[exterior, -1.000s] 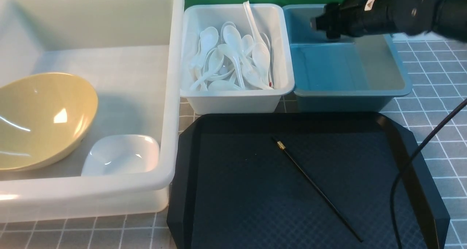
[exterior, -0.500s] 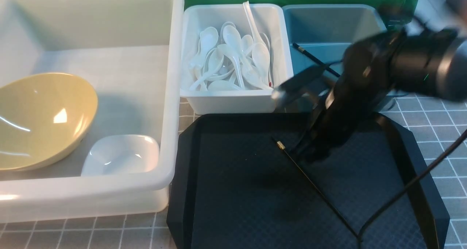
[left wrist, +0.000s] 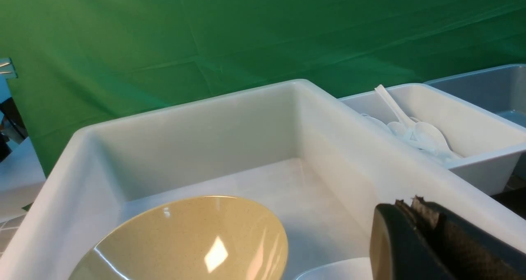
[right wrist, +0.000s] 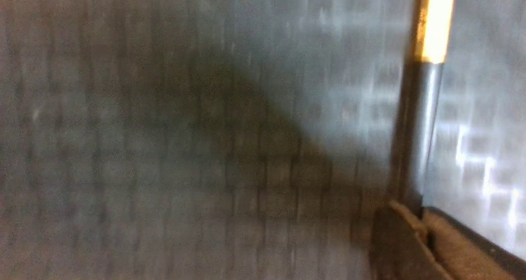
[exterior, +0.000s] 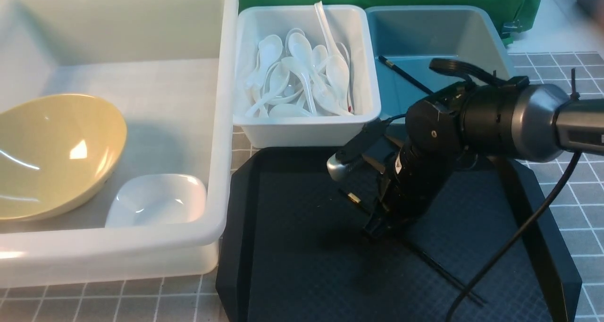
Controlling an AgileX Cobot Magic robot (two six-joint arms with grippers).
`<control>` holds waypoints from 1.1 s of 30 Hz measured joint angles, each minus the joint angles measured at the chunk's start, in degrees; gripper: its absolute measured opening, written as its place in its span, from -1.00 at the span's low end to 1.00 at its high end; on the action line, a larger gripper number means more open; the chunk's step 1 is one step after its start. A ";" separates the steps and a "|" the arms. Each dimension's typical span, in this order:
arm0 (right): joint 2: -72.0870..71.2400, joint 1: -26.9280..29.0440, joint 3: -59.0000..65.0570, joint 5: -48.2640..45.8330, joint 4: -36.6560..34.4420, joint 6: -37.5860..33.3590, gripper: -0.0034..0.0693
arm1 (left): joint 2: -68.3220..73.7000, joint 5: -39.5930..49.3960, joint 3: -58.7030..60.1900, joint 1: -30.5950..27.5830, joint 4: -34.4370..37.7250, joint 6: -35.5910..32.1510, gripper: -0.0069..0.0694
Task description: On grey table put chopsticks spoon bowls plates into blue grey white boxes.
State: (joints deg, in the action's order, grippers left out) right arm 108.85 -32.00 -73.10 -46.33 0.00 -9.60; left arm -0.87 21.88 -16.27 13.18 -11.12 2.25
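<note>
Chopstick is pinched in my right gripper, low over the black tray; my left gripper is closed on nothing

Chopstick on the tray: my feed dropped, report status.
Right gripper shut on chopstick at black tray. Left gripper shut, empty. Path to blue-grey box clear.

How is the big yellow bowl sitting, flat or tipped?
Tipped. The yellow bowl sits slanted in the large white box, one side of its rim higher than the other, beside the small white dish.
</note>
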 joint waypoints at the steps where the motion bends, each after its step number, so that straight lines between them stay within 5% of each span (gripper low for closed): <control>1: -2.43 0.00 -0.40 -0.93 0.00 -0.63 -0.72 | 0.00 0.06 0.00 0.00 0.00 0.00 -0.84; 4: -11.19 0.07 -2.76 3.18 0.34 -2.36 -0.72 | 0.00 0.06 0.00 0.00 -0.06 0.00 -0.84; 11: -18.71 5.38 -4.25 33.58 5.98 -2.46 -0.72 | 0.00 0.06 0.00 0.00 -0.06 0.00 -0.84; 16: -12.86 12.76 -6.00 50.25 6.44 5.63 -0.54 | 0.00 -0.38 0.63 0.00 -2.35 0.00 -0.84; 19: -8.32 15.48 -8.41 47.16 6.50 11.36 -0.22 | 0.00 -0.19 1.64 0.00 -5.21 0.00 -0.84; 23: -8.86 16.19 -11.83 27.22 6.50 12.91 0.07 | 0.00 1.47 1.77 0.00 -5.85 0.00 -0.84; 27: -17.57 15.51 -10.63 18.51 6.50 8.17 -0.24 | 0.00 1.86 1.82 0.00 -5.85 0.00 -0.84; 33: -36.73 11.78 1.42 24.65 6.64 4.34 -0.77 | 0.00 2.85 2.06 0.00 -5.85 0.00 -0.84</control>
State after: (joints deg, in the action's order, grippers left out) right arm 72.11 -20.22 -71.68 -21.68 6.64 -5.26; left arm -0.87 24.72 -14.21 13.18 -16.97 2.25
